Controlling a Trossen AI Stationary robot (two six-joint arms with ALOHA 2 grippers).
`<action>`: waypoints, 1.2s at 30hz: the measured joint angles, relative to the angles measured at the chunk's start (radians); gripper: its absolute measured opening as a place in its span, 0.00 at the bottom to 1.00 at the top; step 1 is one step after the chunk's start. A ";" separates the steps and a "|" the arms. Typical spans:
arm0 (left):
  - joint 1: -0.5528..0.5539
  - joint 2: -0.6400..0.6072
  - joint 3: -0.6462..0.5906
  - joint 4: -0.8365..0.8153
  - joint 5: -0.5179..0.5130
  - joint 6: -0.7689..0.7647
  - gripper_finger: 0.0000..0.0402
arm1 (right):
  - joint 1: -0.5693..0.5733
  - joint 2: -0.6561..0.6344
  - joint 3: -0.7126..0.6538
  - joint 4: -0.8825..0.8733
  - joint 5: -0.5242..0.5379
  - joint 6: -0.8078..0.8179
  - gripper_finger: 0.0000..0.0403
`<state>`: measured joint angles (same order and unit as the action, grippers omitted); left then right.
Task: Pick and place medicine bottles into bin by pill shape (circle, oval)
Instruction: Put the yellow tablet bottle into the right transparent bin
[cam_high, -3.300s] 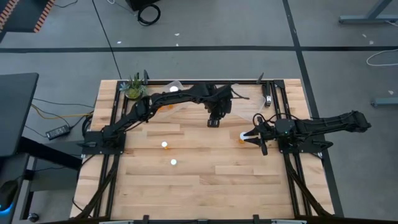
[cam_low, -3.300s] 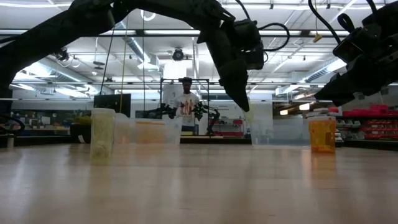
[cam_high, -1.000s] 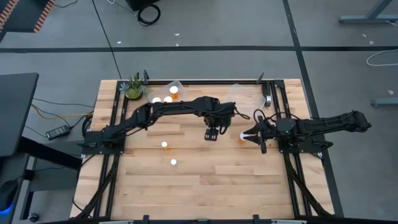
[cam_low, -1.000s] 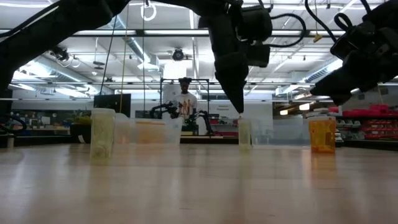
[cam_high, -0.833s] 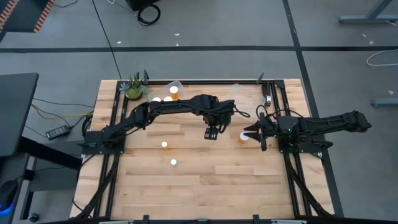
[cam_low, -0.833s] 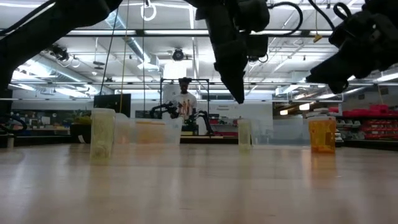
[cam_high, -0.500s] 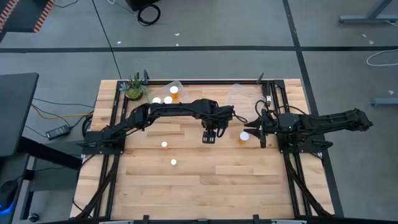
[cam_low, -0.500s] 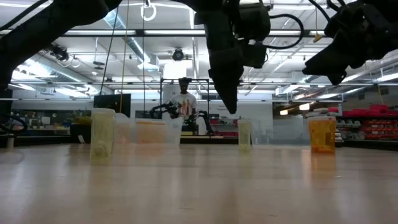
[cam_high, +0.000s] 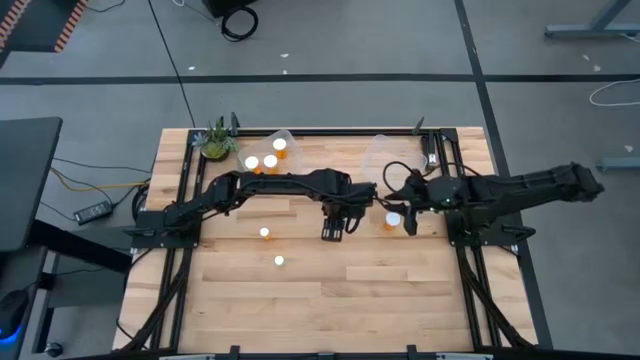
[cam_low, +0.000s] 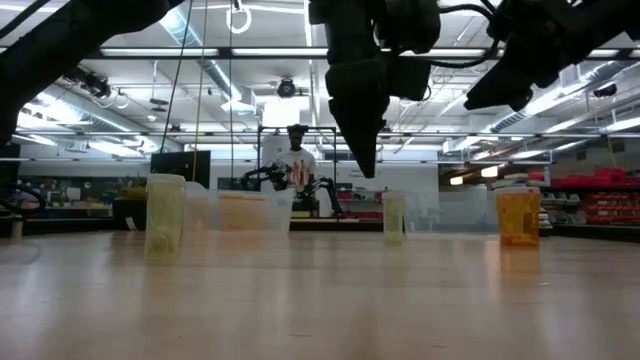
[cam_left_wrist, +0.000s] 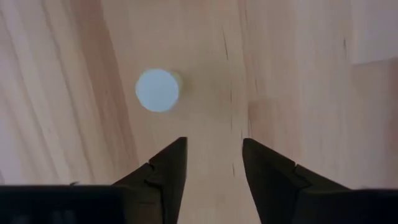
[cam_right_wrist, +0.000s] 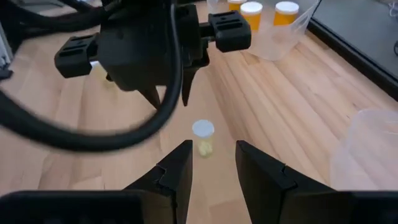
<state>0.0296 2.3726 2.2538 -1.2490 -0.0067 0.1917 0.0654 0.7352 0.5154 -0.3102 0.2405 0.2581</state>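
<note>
The left claw (cam_high: 333, 232) is held open and empty above the middle of the table (cam_high: 330, 290), its fingers pointing down; in the left wrist view a white-capped bottle (cam_left_wrist: 158, 90) is seen just beyond the fingertips, off to one side of the gap and not yet between them. The right claw (cam_high: 403, 221) is also parted and empty, raised above the table just beside a medicine bottle (cam_high: 392, 220) standing near the table's right side.

Farther out, two more bottles (cam_high: 264, 233) (cam_high: 279, 261) are left standing on the left half of the table. At the far edge, a clear bin (cam_high: 268, 152) beside a small plant (cam_high: 214, 142) already holds three bottles, while a second clear bin (cam_high: 385, 152) near the far right is seen with nothing visibly in it.

The step in hand is judged to be the approach for a pick. Next, a claw would have to be centred over its bottle, lowered until the fingers straddle the cap, and then closed gently, since so small a bottle could easily be tipped.
</note>
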 joint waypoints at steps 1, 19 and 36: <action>-0.001 -0.002 -0.016 0.011 0.000 -0.001 0.40 | 0.000 0.015 0.015 -0.013 0.000 0.003 0.32; -0.039 0.000 -0.102 -0.022 0.000 0.003 0.30 | -0.007 0.151 0.185 -0.122 -0.004 0.022 0.32; -0.063 -0.125 -0.366 0.150 0.019 -0.036 0.28 | 0.049 0.210 0.214 -0.174 0.081 0.038 0.32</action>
<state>-0.0334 2.2479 1.8877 -1.0992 0.0123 0.1559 0.1141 0.9454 0.7292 -0.4839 0.3211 0.2959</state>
